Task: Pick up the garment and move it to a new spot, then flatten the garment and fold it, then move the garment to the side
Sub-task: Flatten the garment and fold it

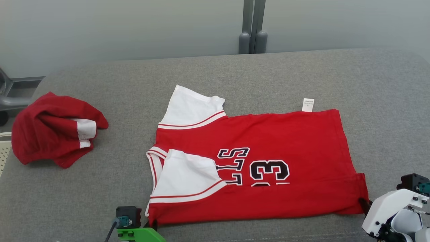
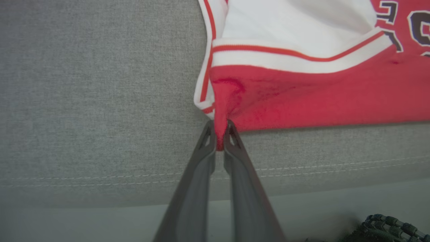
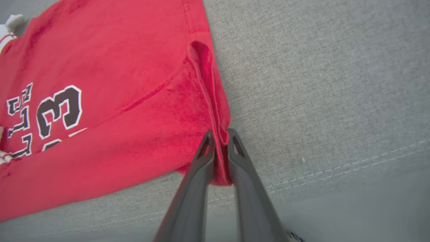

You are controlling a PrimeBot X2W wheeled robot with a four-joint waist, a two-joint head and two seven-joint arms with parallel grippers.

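1. grey fabric covers the bench [image 1: 235, 74], with a pale wall and a grey post [image 1: 253, 27] behind its far edge.
2. the red jersey [image 1: 268, 141] lies flat on the bench, stretched between the two tools and spreading away from their fingertips, black number and letters facing up.
3. the left tool [image 2: 220, 132] is closed on the jersey's near corner at the sleeve end, and red cloth bunches just beyond its tips.
4. the right tool [image 3: 220, 136] is closed on the near corner at the hem end, with a fold of hem caught between its fingers.
5. a white sleeve [image 1: 189, 174] with red stripes lies folded over the red front just beyond the left tool.
6. a white label [image 1: 308, 104] pokes out of the far edge, well beyond the right tool.
7. a crumpled red garment [image 1: 53, 129] sits well apart from the left tool, on its outer side.
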